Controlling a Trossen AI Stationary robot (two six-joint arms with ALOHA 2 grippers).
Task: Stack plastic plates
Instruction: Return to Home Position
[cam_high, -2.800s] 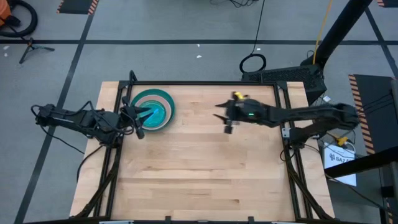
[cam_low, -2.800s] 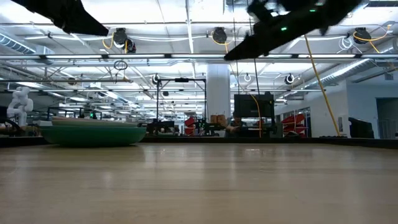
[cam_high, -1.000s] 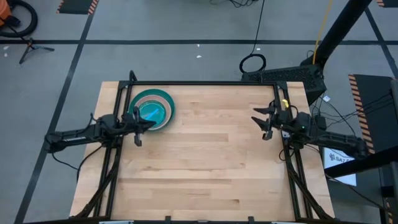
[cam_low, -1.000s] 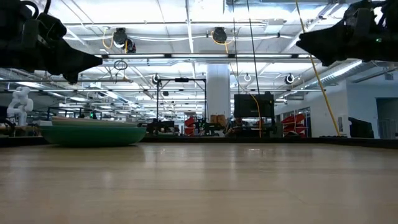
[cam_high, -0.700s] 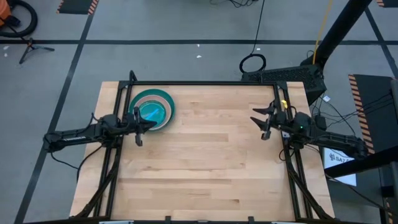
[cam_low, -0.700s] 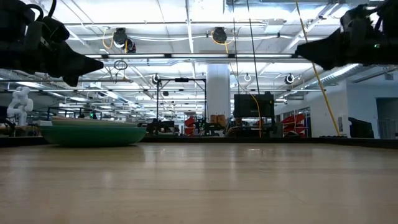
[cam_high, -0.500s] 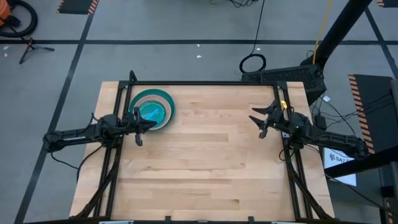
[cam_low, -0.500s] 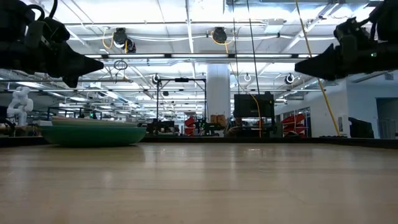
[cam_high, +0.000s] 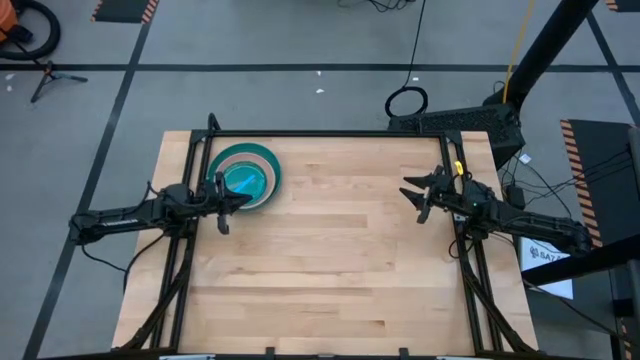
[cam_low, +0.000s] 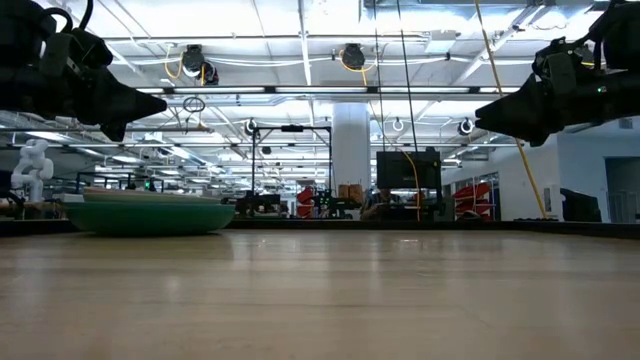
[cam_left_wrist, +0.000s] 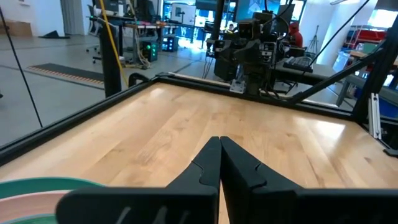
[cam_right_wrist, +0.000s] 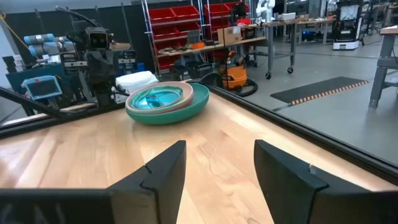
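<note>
The plastic plates stand nested in one stack (cam_high: 244, 178) on the wooden table's far left part; the outer plate is dark green, with pink and teal rims and a translucent blue plate on top (cam_right_wrist: 166, 99). The stack's base rests on the table (cam_low: 148, 215). My left gripper (cam_high: 236, 197) is shut and hovers level at the table's left edge, just on the near side of the stack, touching nothing (cam_left_wrist: 219, 149). My right gripper (cam_high: 407, 193) is open and hovers level at the right edge, empty (cam_right_wrist: 217, 162).
A black frame (cam_high: 320, 134) runs round the table top. The bare wooden top (cam_high: 330, 260) stretches between the two arms and toward the near edge. Beyond the table stand shelves, benches and other equipment (cam_low: 400, 180).
My right gripper has sunk a little and tipped from slanting to level, rolling slightly, while moving out from the table's middle to the right edge and staying open. The stack has kept still; my left gripper has sunk and shut.
</note>
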